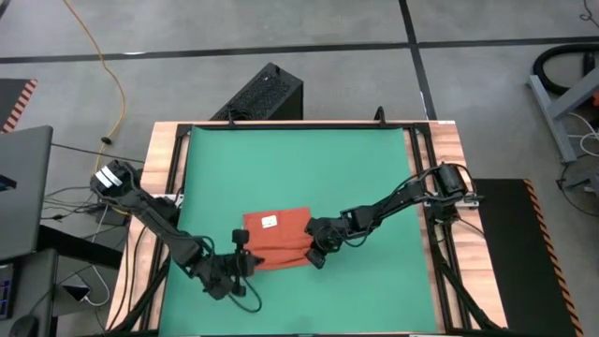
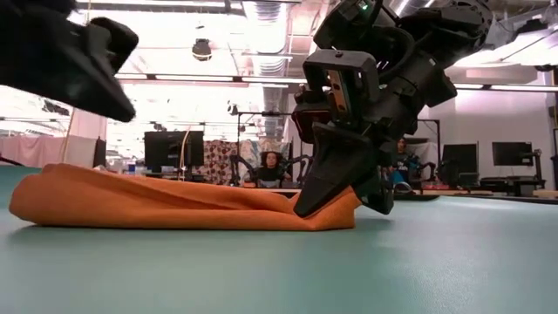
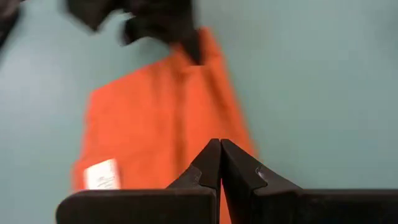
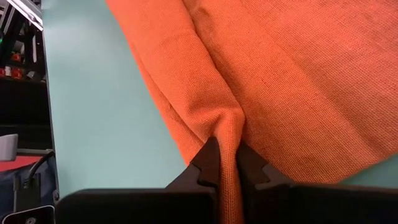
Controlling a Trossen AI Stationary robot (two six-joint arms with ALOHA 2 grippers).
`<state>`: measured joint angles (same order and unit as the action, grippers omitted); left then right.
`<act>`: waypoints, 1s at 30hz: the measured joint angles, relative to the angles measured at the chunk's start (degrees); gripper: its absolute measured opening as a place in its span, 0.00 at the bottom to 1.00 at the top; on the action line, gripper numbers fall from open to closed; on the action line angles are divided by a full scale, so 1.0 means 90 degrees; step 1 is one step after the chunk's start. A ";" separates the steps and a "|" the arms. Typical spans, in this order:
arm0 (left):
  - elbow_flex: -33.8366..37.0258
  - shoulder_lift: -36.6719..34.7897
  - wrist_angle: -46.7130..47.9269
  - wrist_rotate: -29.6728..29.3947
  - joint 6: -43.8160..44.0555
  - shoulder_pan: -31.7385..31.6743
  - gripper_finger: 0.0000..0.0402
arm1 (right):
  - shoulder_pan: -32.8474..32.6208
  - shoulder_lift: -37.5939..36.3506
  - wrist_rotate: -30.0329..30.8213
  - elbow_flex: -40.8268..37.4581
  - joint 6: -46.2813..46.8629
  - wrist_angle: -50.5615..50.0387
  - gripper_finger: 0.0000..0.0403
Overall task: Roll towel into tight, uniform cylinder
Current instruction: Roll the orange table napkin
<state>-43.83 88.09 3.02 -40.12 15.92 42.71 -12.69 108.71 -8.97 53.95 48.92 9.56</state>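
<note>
While right fingers (image 4: 225, 163) pinch the towel (image 1: 277, 239) edge and left fingers (image 3: 221, 163) sit together empty, we should roll evenly and keep tension.

Desk with green mat

A green mat (image 1: 356, 178) covers the wooden desk (image 1: 451, 150); the orange-red towel (image 1: 281, 245) lies on the mat's near middle.

Nothing legible anywhere — the white tag (image 3: 102, 175) on the towel (image 3: 158, 118) shows no readable print.

one towel (image 1: 277, 239), one green mat (image 1: 309, 178), two arms
</note>
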 joint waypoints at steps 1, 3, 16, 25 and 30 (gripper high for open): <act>0.0000 0.0088 -0.0143 0.0095 -0.0104 0.0059 0.00 | -0.0001 0.0000 0.0002 -0.0001 -0.0018 0.0002 0.08; 0.0002 0.0356 -0.0316 0.0151 -0.0156 0.0133 0.00 | 0.0000 0.0000 0.0000 -0.0002 -0.0080 -0.0005 0.08; 0.0012 0.1389 0.0331 -0.0175 0.1387 0.0135 0.00 | -0.0002 0.0002 -0.0004 -0.0002 -0.0295 0.0036 0.09; 0.0002 0.1458 0.0687 -0.0129 0.1884 0.0225 0.00 | -0.0007 -0.0098 0.0056 -0.0017 -0.0698 0.0261 0.21; 0.0002 0.1458 0.0789 -0.0120 0.1951 0.0227 0.00 | -0.0005 -0.0407 0.0089 -0.0024 -0.0874 0.0149 0.31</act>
<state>-43.81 101.21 10.12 -41.20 33.48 44.75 -12.73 105.04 -8.17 53.74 41.05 10.90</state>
